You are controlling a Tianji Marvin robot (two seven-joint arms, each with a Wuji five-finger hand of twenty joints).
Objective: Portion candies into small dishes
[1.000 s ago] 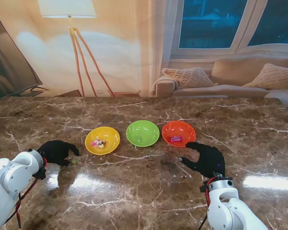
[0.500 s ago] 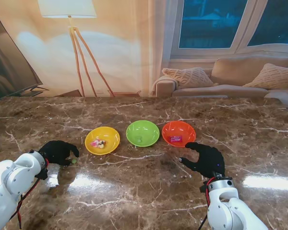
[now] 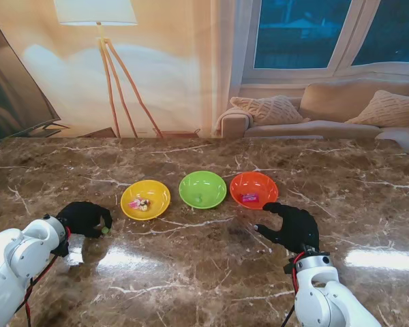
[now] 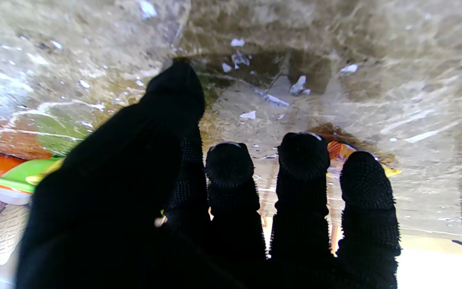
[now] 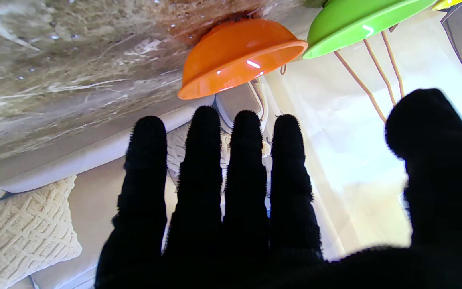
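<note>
1. Green candy (image 3: 105, 230): lies on the marble table (image 3: 204, 272) to the left, nearer to me than the yellow dish (image 3: 145, 199), touching the left hand's fingertips.
2. Left hand (image 3: 85, 218): fingers curled at the candy; whether they grip it cannot be told.
3. Dishes: yellow, green dish (image 3: 202, 189) and orange dish (image 3: 253, 189) stand in a row; yellow and orange hold candies.
4. Right hand (image 3: 293, 228): fingers spread, holding nothing, near the orange dish.
</note>
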